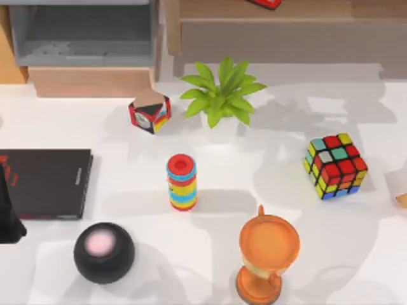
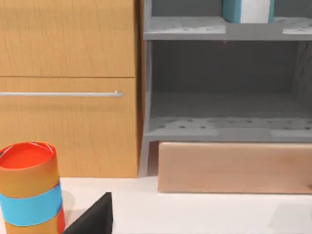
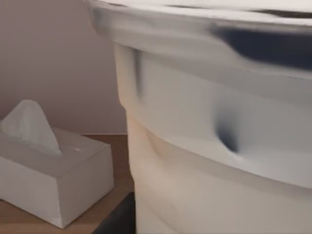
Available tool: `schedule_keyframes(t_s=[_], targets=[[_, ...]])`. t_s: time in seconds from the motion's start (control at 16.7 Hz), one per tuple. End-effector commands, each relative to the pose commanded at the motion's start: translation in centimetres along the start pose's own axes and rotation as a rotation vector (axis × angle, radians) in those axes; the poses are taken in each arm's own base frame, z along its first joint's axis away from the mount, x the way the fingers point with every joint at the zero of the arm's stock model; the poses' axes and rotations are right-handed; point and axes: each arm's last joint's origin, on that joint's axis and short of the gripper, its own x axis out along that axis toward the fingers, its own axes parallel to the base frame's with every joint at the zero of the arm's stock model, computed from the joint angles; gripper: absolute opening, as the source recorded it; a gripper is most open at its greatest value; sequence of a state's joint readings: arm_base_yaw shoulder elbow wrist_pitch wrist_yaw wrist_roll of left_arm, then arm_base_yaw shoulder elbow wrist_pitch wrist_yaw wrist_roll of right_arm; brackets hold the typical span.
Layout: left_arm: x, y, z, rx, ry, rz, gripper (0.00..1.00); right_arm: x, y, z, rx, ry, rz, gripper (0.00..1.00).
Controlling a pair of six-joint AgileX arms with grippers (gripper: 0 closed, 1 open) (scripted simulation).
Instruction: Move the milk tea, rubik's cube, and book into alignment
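Two arms are at the table, and neither pincer's state can be told. The dark left arm (image 1: 7, 219) sits at the 9 o'clock edge, over the thin black slab with red lettering (image 1: 44, 183). Its wrist view faces a grey shelf unit (image 2: 224, 126) – the thick teal-blue book with white page edges (image 2: 246, 9) stands on the upper shelf. The right wrist view presses close to a white, dent-walled milk tea cup (image 3: 219, 146), with a white tissue box (image 3: 53, 180) near it on wood. On the table, the black-gridded multicoloured rubik's cube (image 1: 336, 166) lies toward 3 o'clock – well apart from the striped red-topped cylinder (image 1: 182, 183) at centre.
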State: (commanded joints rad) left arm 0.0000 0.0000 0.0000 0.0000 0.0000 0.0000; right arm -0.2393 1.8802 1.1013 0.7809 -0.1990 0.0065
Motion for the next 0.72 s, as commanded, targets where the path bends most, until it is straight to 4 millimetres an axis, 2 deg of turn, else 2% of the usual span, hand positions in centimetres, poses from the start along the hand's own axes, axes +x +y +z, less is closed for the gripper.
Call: schedule_keyframes(t_s=[0.24,0.54,0.72], targets=[[0.0,0.0,0.0,0.0,0.0,0.0,1.0,-2.3,0.0,0.1,-0.001,-0.004,0.001,0.0],[0.0,0.0,0.0,0.0,0.0,0.0,1.0,-2.3,0.2,0.0,0.002,0.0,0.006,0.0],[0.0,0.0,0.0,0.0,0.0,0.0,1.0,-3.4,-1.3,-0.3,-0.014,-0.025,-0.002,0.0]])
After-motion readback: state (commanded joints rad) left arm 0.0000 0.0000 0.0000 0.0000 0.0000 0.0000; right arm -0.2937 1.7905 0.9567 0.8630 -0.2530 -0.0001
